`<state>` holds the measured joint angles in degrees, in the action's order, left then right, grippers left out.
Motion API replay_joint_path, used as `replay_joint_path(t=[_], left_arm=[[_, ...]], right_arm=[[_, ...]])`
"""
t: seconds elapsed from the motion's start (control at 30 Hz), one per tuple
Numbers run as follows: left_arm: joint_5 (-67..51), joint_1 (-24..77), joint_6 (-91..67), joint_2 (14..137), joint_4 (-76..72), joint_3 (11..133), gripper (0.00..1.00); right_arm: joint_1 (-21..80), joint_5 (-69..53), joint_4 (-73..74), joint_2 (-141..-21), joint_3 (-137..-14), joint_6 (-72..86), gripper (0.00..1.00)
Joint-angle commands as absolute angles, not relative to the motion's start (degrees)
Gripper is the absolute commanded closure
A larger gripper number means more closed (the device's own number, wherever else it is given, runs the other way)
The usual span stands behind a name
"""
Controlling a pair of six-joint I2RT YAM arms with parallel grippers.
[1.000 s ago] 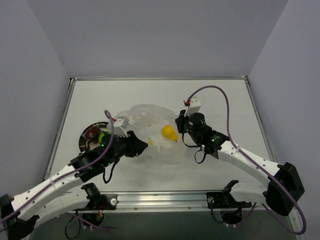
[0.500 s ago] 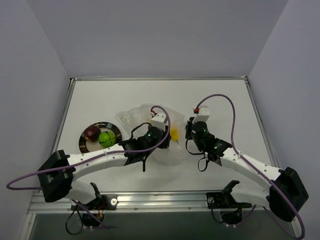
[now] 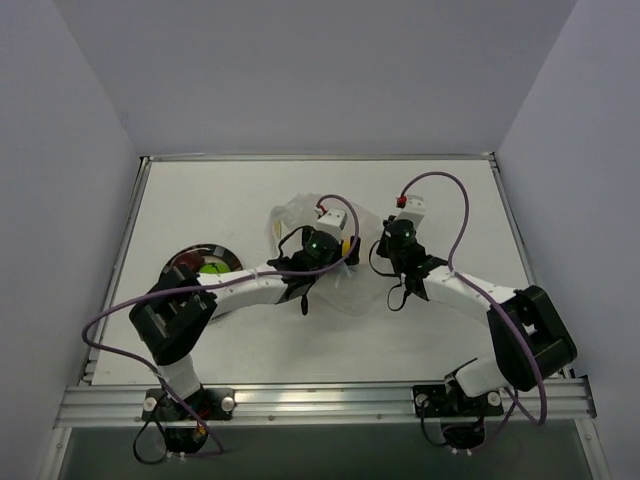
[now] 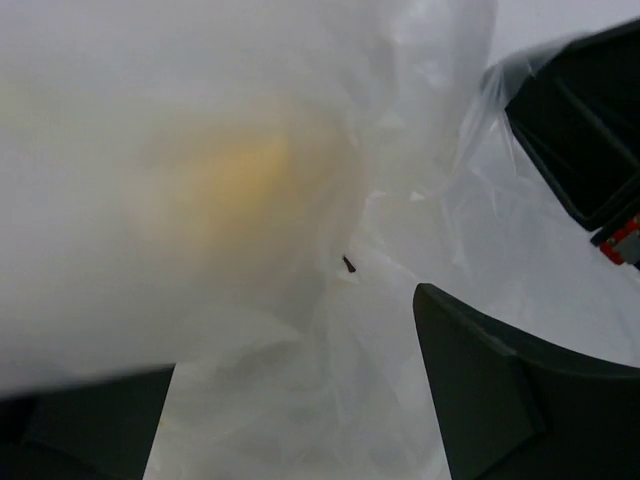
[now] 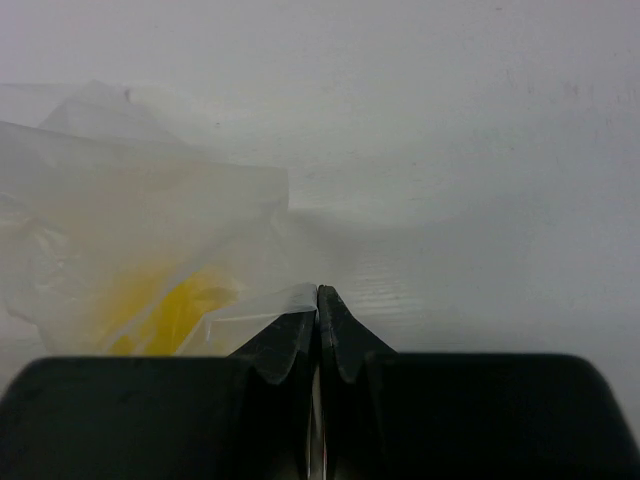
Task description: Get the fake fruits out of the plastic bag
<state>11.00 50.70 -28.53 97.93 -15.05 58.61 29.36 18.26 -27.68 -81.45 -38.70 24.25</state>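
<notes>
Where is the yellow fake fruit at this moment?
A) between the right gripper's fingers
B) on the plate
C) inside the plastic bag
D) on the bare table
C: in the right wrist view the yellow fruit shows only as a blur through the crinkled film of the plastic bag, so it is enclosed by it.

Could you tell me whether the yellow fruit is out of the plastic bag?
No; the yellow fruit lies inside the plastic bag, seen through its film.
</notes>
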Motion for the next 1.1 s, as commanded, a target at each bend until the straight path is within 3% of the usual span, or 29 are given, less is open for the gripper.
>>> replay_joint_path(t=[0.0,0.03,0.33,0.67,0.7,0.83,0.93,1.07], left_arm=[[3.7,47.73,-27.69,100.09,-19.51,62.75,0.07],[3.0,47.55,-27.51,100.72,-19.6,63.8,0.03],[-1.76,44.65,-26.11,109.68,-16.97,71.45,0.06],[6.58,44.12,-22.15,114.16,-15.2,75.67,0.05],[7.11,44.12,-21.71,114.52,-15.29,75.93,0.0],[8.35,44.12,-22.15,114.09,-17.74,74.11,0.28],[8.17,44.47,-22.94,110.93,-19.59,71.12,0.4],[7.83,45.61,-22.67,104.61,-19.43,68.57,0.47]], right_arm=[[27.42,13.28,-33.3,-83.49,-38.85,25.05,1.0],[27.07,12.84,-34.01,-84.8,-38.76,25.05,1.0],[21.62,4.94,-37.26,-96.14,-42.71,26.54,1.0],[21.8,0.89,-39.02,-92.29,-39.64,27.68,1.0],[21.88,0.7,-38.94,-91.85,-39.46,27.77,1.0],[21.8,1.49,-37.62,-88.87,-38.24,27.51,1.0],[21.71,2.11,-36.48,-87.63,-37.97,27.07,1.0],[21.8,1.76,-36.04,-87.1,-37.97,27.6,1.0]])
